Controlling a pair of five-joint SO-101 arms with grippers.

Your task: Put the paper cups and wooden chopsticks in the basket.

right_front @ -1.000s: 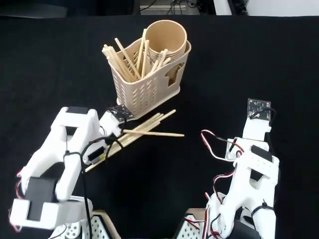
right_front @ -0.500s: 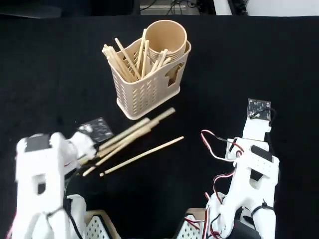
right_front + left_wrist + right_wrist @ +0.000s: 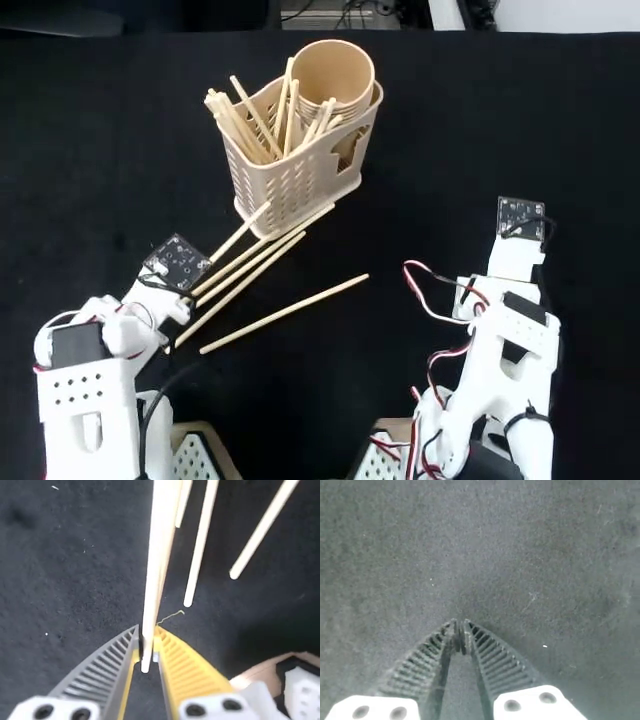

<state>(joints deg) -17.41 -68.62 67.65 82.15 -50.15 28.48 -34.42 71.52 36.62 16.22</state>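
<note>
- Black cloth covers the table (image 3: 520, 120), and both arms stand along its near edge: the left arm (image 3: 90, 370) at 7 o'clock and the right arm (image 3: 510, 330) at 5 o'clock.
- The cream slotted basket (image 3: 300, 185) stands upright toward 12 o'clock, a little to the 11 o'clock side of the middle.
- Stacked paper cups (image 3: 333, 70) sit in the basket's 1 o'clock end, mouths up.
- A bunch of wooden chopsticks (image 3: 245, 120) leans in the basket's 10 o'clock end, the tips sticking out above the rim.
- Three loose chopsticks (image 3: 262, 255) lie fanned on the cloth between the left arm and the basket, pointing toward 1 to 2 o'clock. Their far ends lie at the foot of the basket.
- A lone chopstick (image 3: 285, 313) lies apart from the fan on its 5 o'clock side, at much the same slant.
- The left gripper (image 3: 146, 655) has its jaws pinched nearly together on the near end of the held chopstick (image 3: 160, 555), which runs straight out from the fingertips. Whether that is one stick or two pressed together cannot be told.
- Beside the held chopstick, the left wrist view shows the ends of more sticks (image 3: 200, 545) on the cloth, clear of the jaws.
- The right gripper (image 3: 459, 635) has its jaws drawn together with nothing between them, over bare black cloth, well apart from the basket and from every chopstick.
</note>
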